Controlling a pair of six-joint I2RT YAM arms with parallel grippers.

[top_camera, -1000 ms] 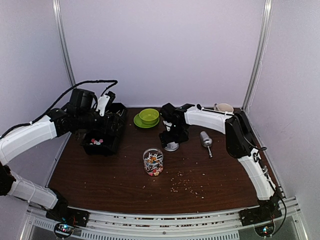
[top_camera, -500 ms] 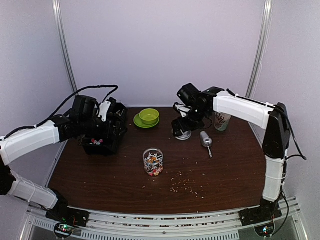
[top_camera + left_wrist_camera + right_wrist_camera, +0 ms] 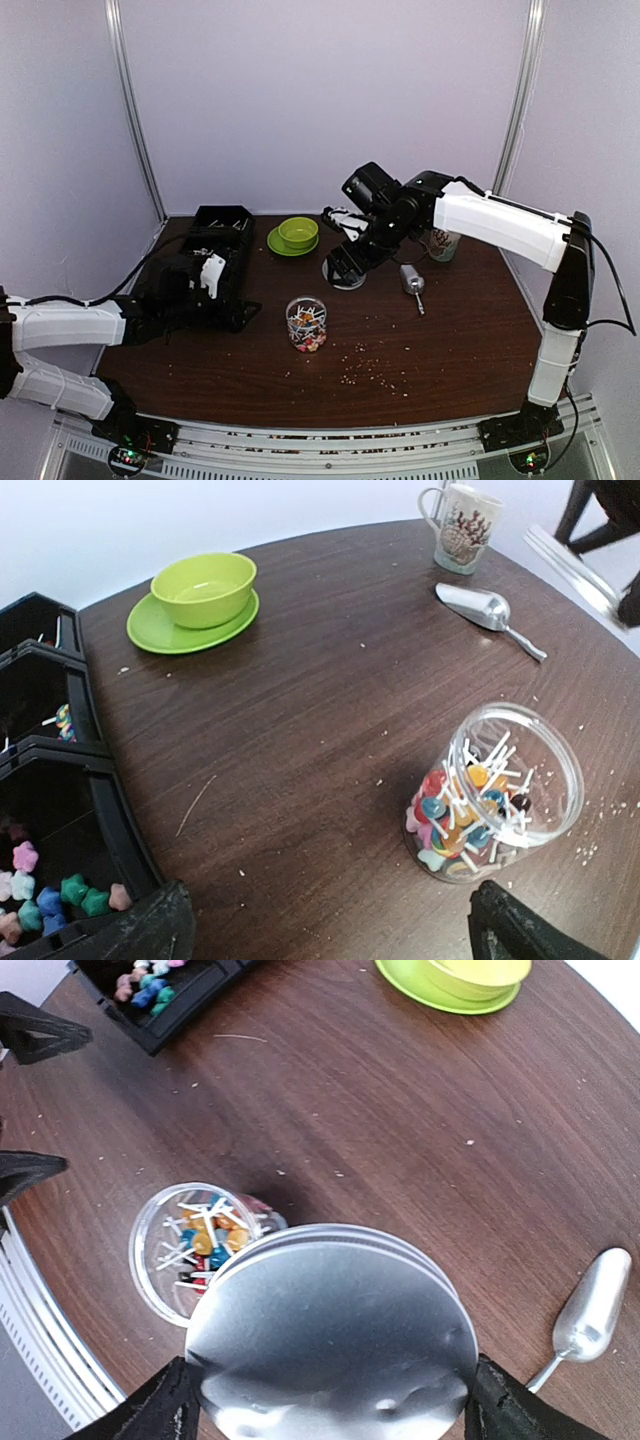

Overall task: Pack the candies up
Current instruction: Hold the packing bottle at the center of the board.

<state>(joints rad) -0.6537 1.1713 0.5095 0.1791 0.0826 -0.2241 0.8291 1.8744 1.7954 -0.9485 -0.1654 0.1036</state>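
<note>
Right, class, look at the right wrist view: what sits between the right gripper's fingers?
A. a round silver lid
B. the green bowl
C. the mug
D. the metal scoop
A: the round silver lid fills the gap between the fingers of the right gripper, while the metal scoop lies apart from it on the table.

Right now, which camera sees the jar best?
The left wrist view: the jar is close and whole, sweets and white sticks clear inside. The right wrist view has the lid covering part of it; the top view shows it tiny.
</note>
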